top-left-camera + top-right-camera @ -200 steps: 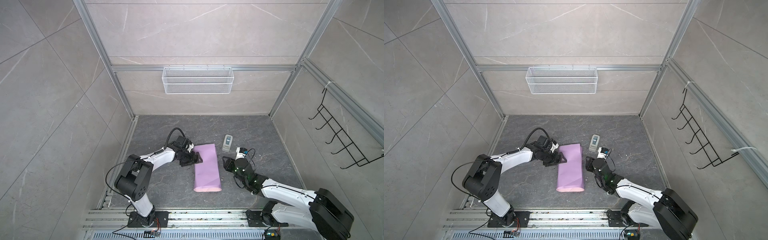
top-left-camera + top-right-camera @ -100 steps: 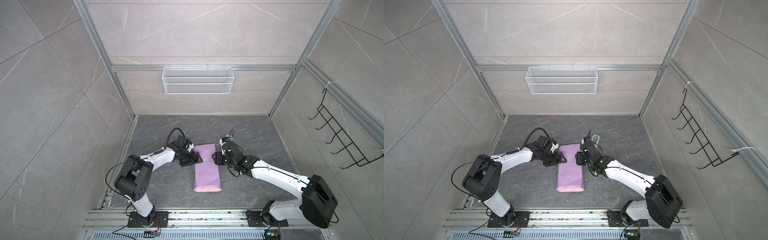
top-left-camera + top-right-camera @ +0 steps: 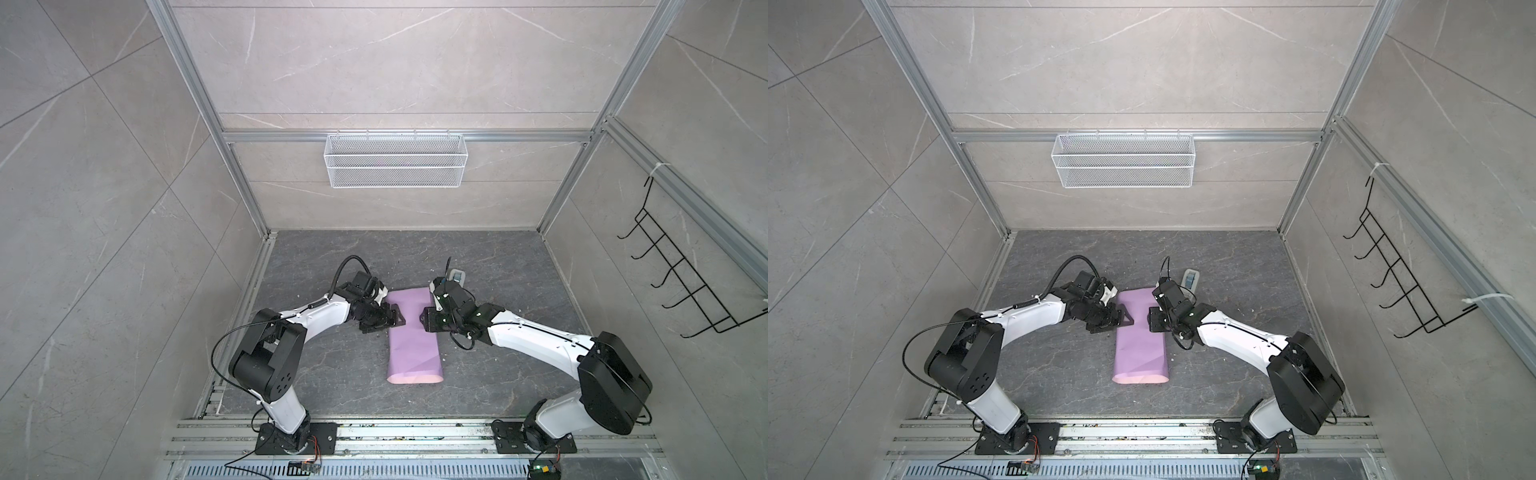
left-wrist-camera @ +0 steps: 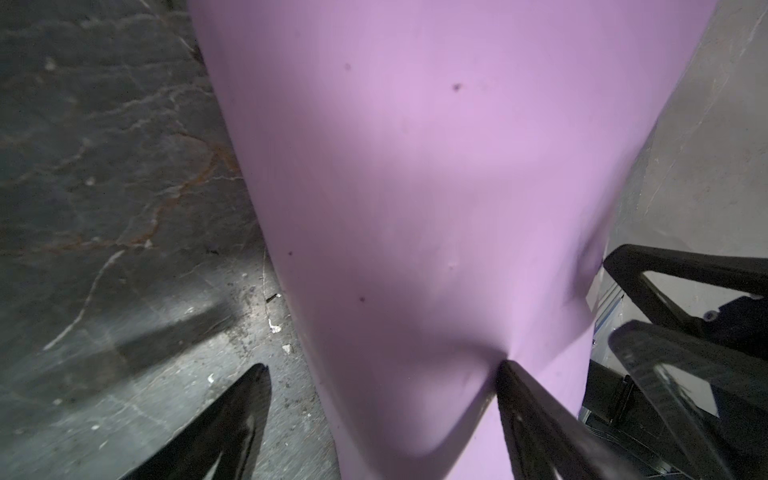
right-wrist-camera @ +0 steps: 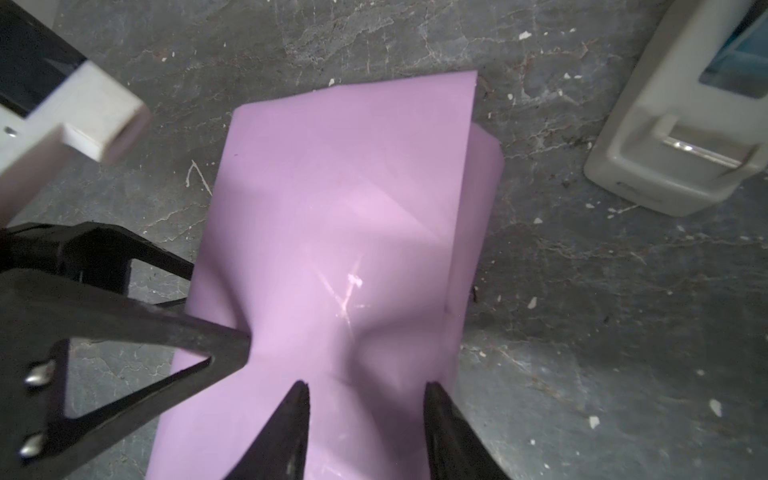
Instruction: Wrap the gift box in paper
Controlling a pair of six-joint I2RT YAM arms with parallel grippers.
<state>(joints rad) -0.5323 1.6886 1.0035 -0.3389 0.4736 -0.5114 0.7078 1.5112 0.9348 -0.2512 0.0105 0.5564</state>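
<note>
**Top views and wrist views: folded paper flanked by two end effectors**

**Top views.** In both top views the paper (image 3: 413,334) lies near the middle of the table (image 3: 328,374) as a long lilac bundle folded over on itself. Its long axis runs from the front edge toward the back edge, and a pale pink strip shows at the end nearer the front edge. The gift box cannot be seen, and no view shows what the paper covers. The left end effector (image 3: 388,320) meets the bundle's left long edge. The right end effector (image 3: 428,321) meets its right long edge, directly opposite. A grey-white tape dispenser (image 3: 457,275) stands near the right end effector on the back-edge side, apart from the paper.

**Left wrist view.** The left end effector (image 4: 382,368) is spread wide and grips nothing. One fingertip (image 4: 515,386) presses a dimple into the lilac paper (image 4: 415,187). The other hangs over bare table (image 4: 124,208) just beside it.

**Right wrist view.** The right end effector (image 5: 365,384) is partly spread, with both tips on the top face of the paper (image 5: 332,199) and flat sheet between them; it clamps nothing. A finger (image 5: 216,336) of the left end effector pushes in the opposite edge and creases the sheet. The tape dispenser (image 5: 685,137) sits near the paper's far corner without touching it.
</note>
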